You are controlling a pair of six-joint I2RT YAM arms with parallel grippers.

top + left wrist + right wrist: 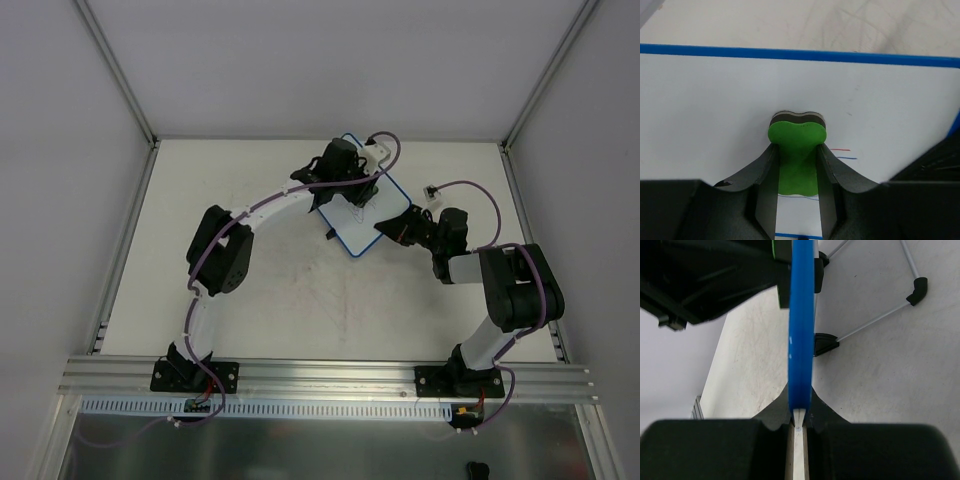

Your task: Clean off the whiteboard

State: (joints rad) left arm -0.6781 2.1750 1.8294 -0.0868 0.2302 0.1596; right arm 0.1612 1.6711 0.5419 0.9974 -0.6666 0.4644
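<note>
Worktop (300, 300): off-white, scuffed flat surface enclosed by pale walls, with both arm bases bolted along its near edge.

Whiteboard (358, 232): small rectangular white board with a thin blue rounded-corner frame. It sits in the far middle of the worktop, a little right of centre, turned so one corner points to the near side. The left wrist view shows its white face (715, 110) with the blue frame running along the far side. The right wrist view shows only the blue edge (801, 340), seen end-on.

Left gripper (358, 192): black two-finger gripper reaching from the left over the board's far half. Its fingers are clamped (797, 150) on the waist of the eraser.

Right gripper (392, 225): black, at the board's near-right edge. Its fingers are pinched (799, 407) on the blue frame, one on each face.

Eraser (796, 135): small green bone-shaped pad with a dark layer underneath. It points away from the wrist and appears to touch the white face near the board's middle.

Support rods (875, 322): thin grey metal rods with black end caps, lying on the worktop right of the board edge in the right wrist view.

Marks: a short red stroke (841, 149) and a short blue stroke (847, 158) lie just right of the eraser. A faint blue line crosses below its near end.
</note>
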